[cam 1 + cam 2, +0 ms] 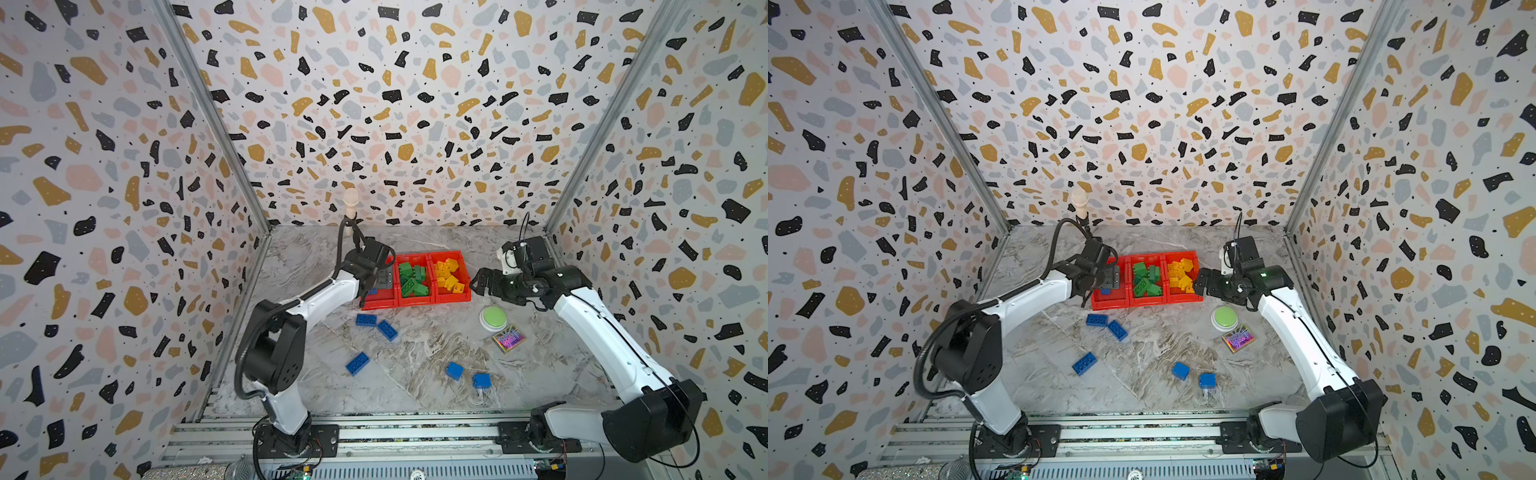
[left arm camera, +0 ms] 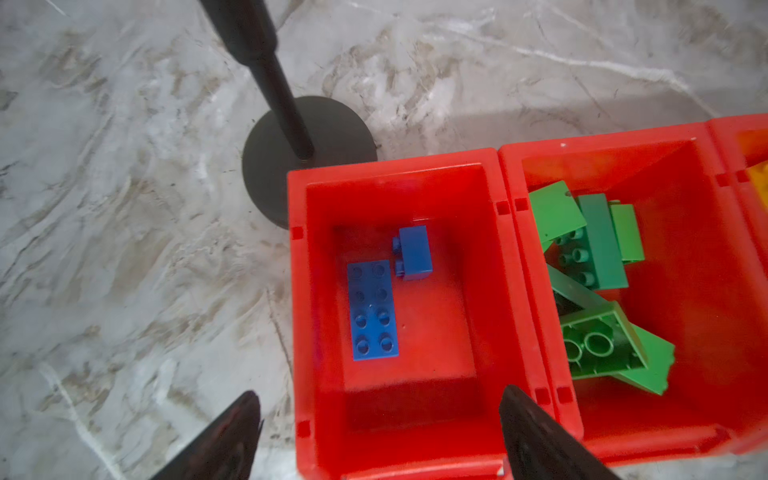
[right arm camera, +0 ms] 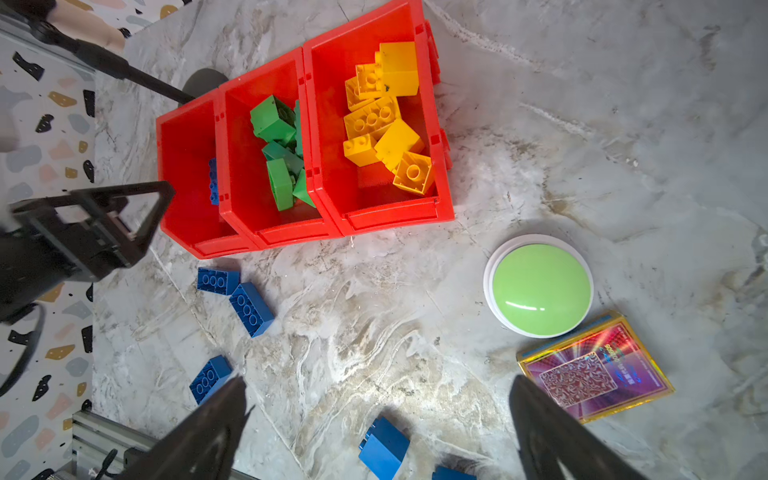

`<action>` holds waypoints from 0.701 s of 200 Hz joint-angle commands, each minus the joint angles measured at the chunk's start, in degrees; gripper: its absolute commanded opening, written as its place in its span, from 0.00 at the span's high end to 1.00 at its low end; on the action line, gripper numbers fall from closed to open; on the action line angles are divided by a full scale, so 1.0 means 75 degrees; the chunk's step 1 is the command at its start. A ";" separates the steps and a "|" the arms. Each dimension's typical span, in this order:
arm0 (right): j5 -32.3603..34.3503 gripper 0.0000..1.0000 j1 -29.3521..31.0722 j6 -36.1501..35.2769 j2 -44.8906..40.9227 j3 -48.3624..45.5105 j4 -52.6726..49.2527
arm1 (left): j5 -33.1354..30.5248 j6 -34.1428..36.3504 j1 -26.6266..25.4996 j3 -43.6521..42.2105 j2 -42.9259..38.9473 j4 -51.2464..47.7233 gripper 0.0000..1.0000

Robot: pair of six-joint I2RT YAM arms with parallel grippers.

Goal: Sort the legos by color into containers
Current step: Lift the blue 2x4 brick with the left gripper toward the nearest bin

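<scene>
Three joined red containers (image 1: pixel 415 300) stand at the back of the table. The left bin (image 2: pixel 299 291) holds a long blue lego (image 2: pixel 374 309) and a short one (image 2: pixel 413 253). The middle bin holds green legos (image 1: pixel 412 278) and the right bin yellow legos (image 3: pixel 386 116). Several blue legos lie loose in front: a touching pair (image 1: pixel 366 319), a lone long one (image 1: pixel 357 363) and two short ones (image 1: pixel 454 370). My left gripper (image 2: pixel 379 392) hangs open above the left bin, holding nothing. My right gripper (image 1: pixel 477 283) stands open and empty just right of the yellow bin.
A round green-topped white button (image 1: pixel 493 318) and an iridescent card (image 1: pixel 508 338) lie right of the containers, below my right arm. A black round-based stand (image 2: pixel 328 124) rises behind the left bin. Patterned walls close three sides.
</scene>
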 commanded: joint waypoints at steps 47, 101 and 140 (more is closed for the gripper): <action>-0.0607 0.01 0.0003 -0.0393 0.0457 0.0138 0.0229 | 0.0399 -0.0792 -0.0024 -0.3066 -0.2486 0.0536 0.11; -0.0630 0.01 0.0075 -0.0454 0.0532 0.0129 0.0217 | 0.0620 -0.0970 -0.0154 -0.3941 -0.2289 0.1453 0.10; -0.0480 0.01 0.0078 -0.0429 0.0368 0.0035 0.0142 | 0.0614 -0.0750 -0.0153 -0.3768 -0.1513 0.1784 0.09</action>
